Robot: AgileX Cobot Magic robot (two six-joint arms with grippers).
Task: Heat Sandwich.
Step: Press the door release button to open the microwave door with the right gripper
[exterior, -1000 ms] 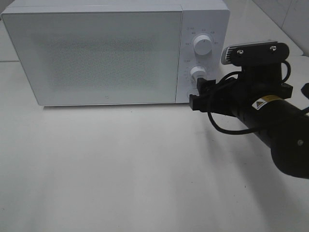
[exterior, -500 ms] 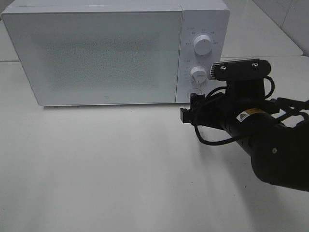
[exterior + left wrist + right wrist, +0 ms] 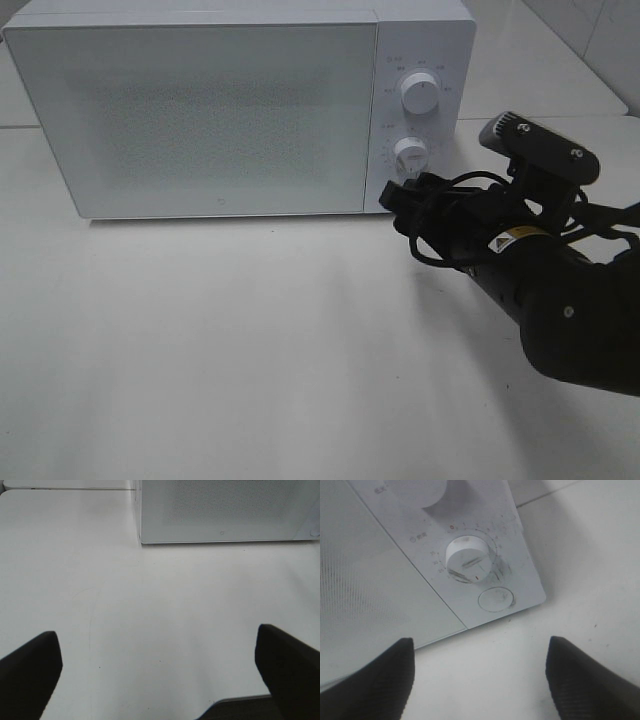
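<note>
The sandwich is out of view in every frame. A white microwave [image 3: 200, 110] stands at the back of the table with its door shut. My right gripper [image 3: 402, 194] is rolled over, right in front of the microwave's lower right corner, just below the lower knob [image 3: 411, 152]. In the right wrist view my right gripper [image 3: 480, 680] is open and holds nothing, facing the lower knob [image 3: 467, 559] and the round button [image 3: 495, 599] under it. My left gripper [image 3: 160, 675] is open over bare table, with the microwave [image 3: 225, 510] ahead of it.
The upper knob [image 3: 420, 93] sits above the lower one on the control panel. The white table [image 3: 250, 350] spreads in front of the microwave. A tiled wall edge shows at the back right [image 3: 590, 40].
The right arm has rolled its wrist so the camera mount tilts. Its fingertips stay by the microwave's lower right corner. The left gripper has not moved.
</note>
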